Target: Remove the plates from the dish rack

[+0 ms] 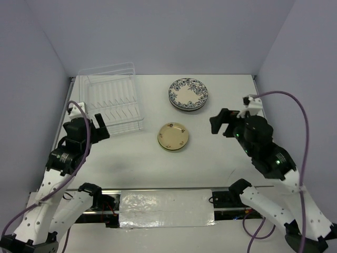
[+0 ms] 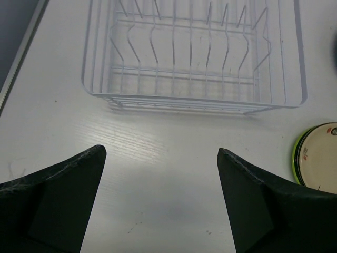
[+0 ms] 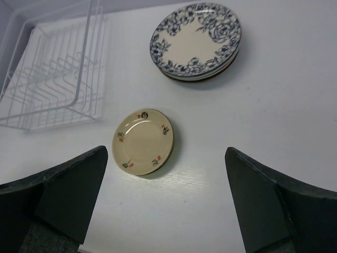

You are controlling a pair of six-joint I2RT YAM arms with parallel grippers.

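Observation:
The clear dish rack stands at the far left of the table with no plates in its slots; it also shows in the left wrist view and the right wrist view. A stack of plates topped by a white plate with a dark blue rim lies at the back centre. A tan plate lies on a lime green one mid-table. My left gripper is open and empty just in front of the rack. My right gripper is open and empty, raised to the right of the tan plate.
The white table is walled in by grey panels at the back and on both sides. A strip of clear plastic sheet covers the near edge between the arm bases.

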